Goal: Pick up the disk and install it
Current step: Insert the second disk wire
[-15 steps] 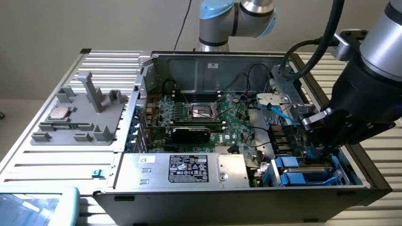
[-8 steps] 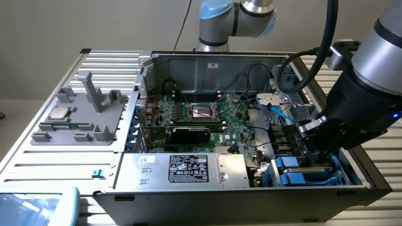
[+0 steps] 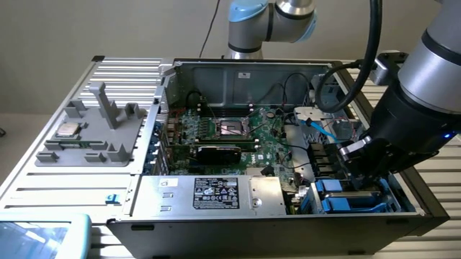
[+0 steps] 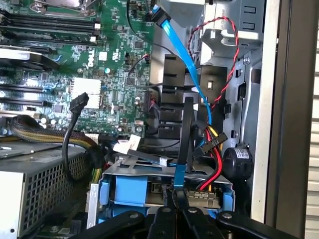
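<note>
Sitting on the surface (image 3: 79, 178) at the exterior view's left, a grey fixture (image 3: 90, 137) holds a chip (image 3: 68, 129). Rightward stands the open case (image 3: 288, 216). Farther right, the disk (image 3: 353, 199) lies in its bay, end effector (image 4: 174, 211) pressed together just above it.

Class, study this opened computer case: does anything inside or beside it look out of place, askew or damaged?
Nothing looks damaged or spilled. The disk sits level in its blue bracket in the drive bay, cables plugged into its end, with the gripper shut just above it. One oddity: a small silver chip lies on the grey fixture outside the case.
</note>
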Action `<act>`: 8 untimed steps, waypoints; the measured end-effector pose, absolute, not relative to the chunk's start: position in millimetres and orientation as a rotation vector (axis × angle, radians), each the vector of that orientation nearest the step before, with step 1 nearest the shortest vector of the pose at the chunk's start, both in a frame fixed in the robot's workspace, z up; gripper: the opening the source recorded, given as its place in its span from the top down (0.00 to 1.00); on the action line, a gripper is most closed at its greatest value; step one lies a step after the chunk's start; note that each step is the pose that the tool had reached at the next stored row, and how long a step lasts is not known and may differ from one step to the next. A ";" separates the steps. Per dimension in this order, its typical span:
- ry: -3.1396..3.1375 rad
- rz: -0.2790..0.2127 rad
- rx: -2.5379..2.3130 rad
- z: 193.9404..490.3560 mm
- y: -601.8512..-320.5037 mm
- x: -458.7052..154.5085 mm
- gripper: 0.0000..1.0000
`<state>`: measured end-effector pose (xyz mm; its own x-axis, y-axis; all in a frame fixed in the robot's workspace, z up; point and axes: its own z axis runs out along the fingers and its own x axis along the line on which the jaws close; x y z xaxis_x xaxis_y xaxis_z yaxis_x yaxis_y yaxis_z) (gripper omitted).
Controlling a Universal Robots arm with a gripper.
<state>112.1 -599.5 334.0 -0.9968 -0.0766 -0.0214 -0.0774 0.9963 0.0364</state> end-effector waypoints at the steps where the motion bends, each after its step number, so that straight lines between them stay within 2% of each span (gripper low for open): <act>1: 3.121 0.059 -0.121 334.1 -599.4 112.1 0.89; 8: 3.130 0.061 -0.120 360.0 -599.5 112.3 0.89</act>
